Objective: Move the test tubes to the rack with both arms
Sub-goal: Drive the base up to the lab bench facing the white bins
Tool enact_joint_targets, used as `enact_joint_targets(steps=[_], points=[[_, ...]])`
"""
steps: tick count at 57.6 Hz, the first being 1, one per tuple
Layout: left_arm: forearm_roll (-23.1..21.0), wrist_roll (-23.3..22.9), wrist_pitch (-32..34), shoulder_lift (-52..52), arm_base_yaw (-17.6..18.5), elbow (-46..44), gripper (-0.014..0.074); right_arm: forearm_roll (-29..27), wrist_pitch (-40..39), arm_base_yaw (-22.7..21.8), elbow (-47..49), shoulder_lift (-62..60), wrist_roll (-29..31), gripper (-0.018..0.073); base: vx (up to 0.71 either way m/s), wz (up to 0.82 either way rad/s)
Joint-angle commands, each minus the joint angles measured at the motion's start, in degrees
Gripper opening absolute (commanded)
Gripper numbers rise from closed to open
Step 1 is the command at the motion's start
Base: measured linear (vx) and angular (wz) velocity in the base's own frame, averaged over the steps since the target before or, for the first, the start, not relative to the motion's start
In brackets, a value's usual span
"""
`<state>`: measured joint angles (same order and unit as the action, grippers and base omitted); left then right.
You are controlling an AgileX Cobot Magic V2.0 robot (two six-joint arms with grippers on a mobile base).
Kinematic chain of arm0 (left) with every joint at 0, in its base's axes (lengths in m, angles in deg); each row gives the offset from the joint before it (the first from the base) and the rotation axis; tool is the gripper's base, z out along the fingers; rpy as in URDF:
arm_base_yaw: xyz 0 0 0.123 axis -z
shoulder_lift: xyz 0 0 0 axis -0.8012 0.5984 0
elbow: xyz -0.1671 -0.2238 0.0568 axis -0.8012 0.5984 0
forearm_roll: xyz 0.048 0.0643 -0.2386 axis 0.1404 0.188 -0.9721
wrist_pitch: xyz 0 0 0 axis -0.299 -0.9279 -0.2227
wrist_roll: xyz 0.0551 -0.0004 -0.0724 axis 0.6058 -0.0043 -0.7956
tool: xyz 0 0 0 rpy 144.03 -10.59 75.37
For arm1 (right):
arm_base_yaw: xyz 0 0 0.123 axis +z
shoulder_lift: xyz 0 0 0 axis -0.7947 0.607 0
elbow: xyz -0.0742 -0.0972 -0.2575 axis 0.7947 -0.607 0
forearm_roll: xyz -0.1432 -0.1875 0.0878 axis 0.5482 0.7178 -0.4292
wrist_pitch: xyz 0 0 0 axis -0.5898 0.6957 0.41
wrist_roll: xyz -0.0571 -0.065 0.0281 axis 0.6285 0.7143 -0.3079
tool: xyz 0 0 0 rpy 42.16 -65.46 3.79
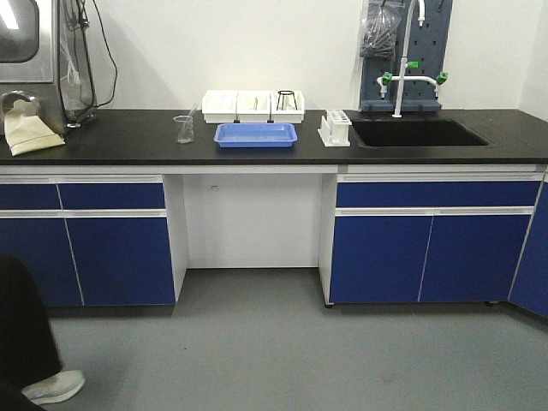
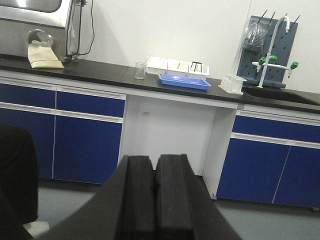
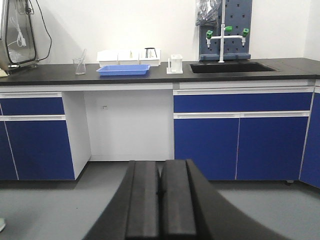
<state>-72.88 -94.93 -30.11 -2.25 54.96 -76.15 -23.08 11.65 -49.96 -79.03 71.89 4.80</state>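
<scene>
The black counter (image 1: 111, 145) runs across the upper half of the front view. I am sitting well back from it on the floor, so I judge the transfer has not begun. My left gripper (image 2: 155, 200) fills the bottom centre of its wrist view, fingers pressed together with nothing between them. My right gripper (image 3: 160, 200) looks the same, closed and empty. The blue tray (image 1: 255, 135) lies at upper centre, and the white rack (image 1: 334, 128) stands just right of it, beside the sink (image 1: 419, 133). A beaker (image 1: 183, 128) stands left of the tray. I cannot make out the test tubes at this range, though a thin clear stick leaning in the beaker may be one. Approaching, picking up and loading all remain.
</scene>
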Motion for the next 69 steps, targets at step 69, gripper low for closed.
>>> enact_joint_targets(steps=[69], points=[[-0.4,-0.1,4.3,0.5,-0.1,-1.4,-0.0004,0.5,-4.9,0.1,-0.7,-0.7,0.2,-0.0009,0.05,-0.01]])
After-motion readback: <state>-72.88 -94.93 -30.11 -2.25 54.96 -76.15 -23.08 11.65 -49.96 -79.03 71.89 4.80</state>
